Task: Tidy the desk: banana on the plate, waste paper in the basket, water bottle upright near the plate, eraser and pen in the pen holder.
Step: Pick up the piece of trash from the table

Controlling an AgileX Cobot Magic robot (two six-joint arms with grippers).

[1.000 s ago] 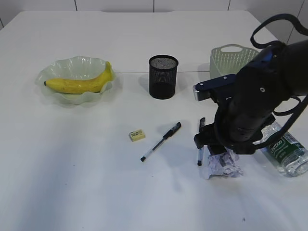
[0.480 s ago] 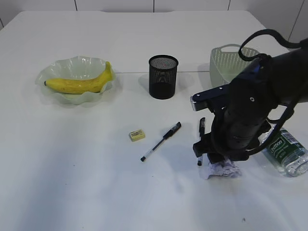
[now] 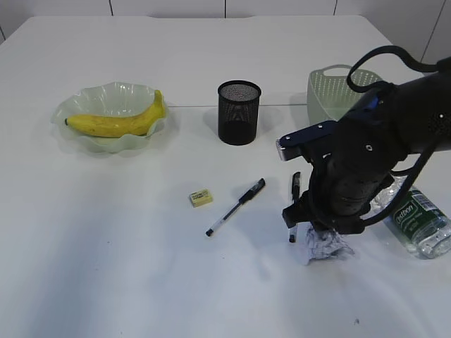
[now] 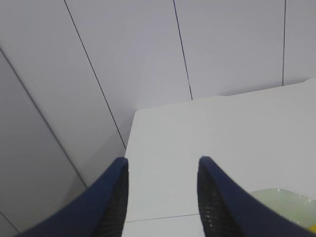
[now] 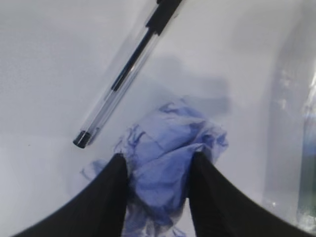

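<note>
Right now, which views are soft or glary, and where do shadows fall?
Exterior view: sharp, even light, faint shadow left of the black mesh pen holder. Right wrist view: crumpled bluish waste paper and clear pen slightly soft, pincer fingers dark silhouettes. Left wrist view: flat, no glare.

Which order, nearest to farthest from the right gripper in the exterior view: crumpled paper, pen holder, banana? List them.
1. crumpled paper: directly at the right gripper.
2. pen holder: back, center-left of it.
3. banana: far left, on the plate.
</note>
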